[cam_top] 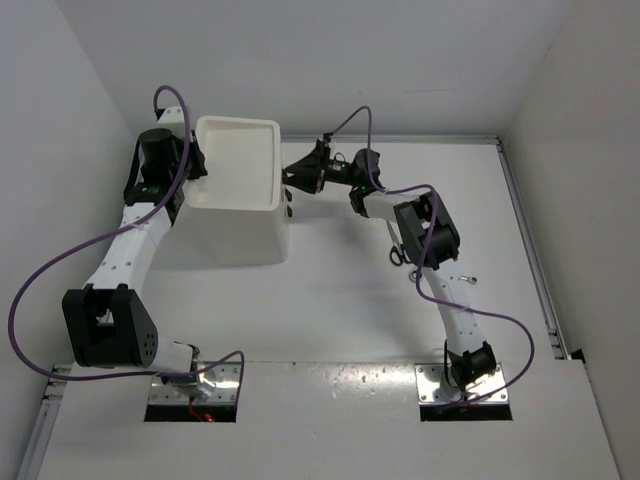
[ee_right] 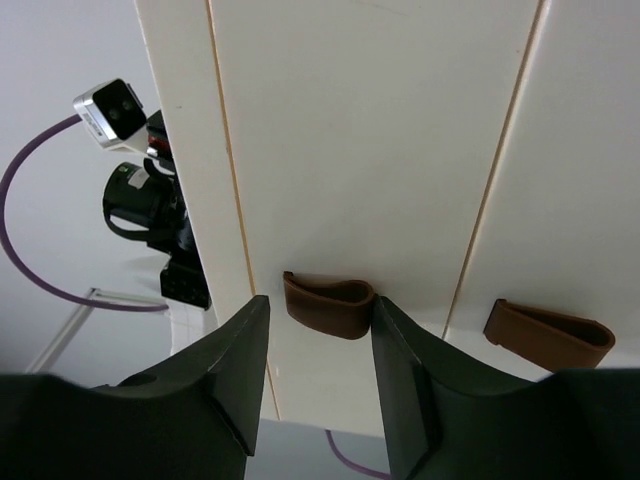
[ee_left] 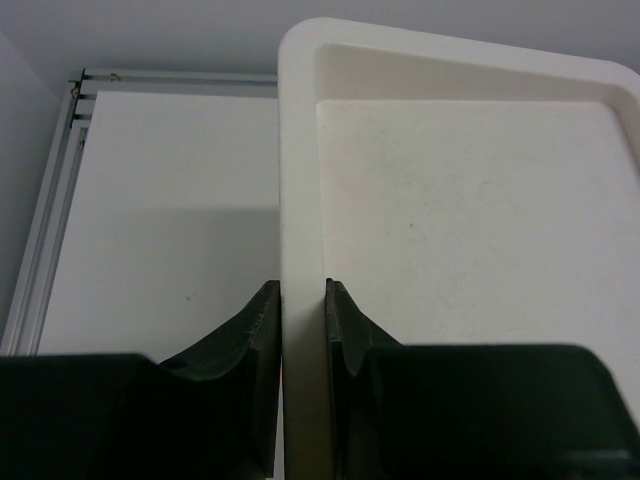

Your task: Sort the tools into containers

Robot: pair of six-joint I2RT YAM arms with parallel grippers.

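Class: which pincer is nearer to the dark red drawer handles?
Right. The right pincer straddles one drawer handle; the left pincer clamps the tray rim on the box's opposite side.

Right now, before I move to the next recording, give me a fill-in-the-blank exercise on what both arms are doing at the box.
1. The left fingers are shut on the tray, gripping its ____.
2. The right fingers stand on either side of a brown drawer ____.
3. The tray holds ____ tools.
Missing words: rim; handle; no.
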